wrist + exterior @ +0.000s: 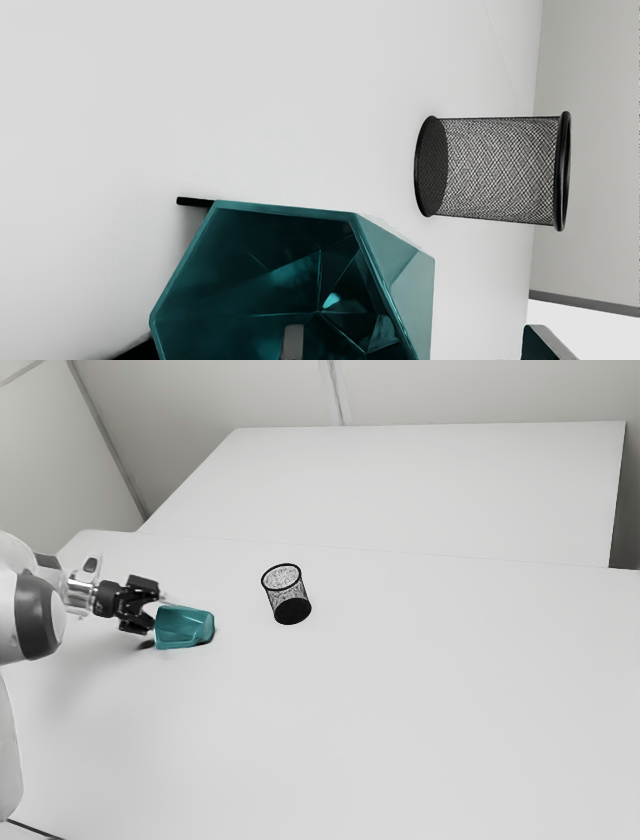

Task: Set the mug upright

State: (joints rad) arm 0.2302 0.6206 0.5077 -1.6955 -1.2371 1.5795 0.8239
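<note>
One tipped mug (184, 628); fingertip (293, 342) seemingly inside.

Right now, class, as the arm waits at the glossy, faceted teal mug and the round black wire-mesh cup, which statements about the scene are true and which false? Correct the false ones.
1. The teal mug lies on its side. True.
2. The mug's mouth faces away from the gripper. False: it faces the gripper.
3. In the exterior view, the mesh cup is farther right than the mug. True.
4. The mesh cup has tipped over. False: it stands upright, its open rim on top.
5. The gripper's two fingers stand apart. True.
</note>
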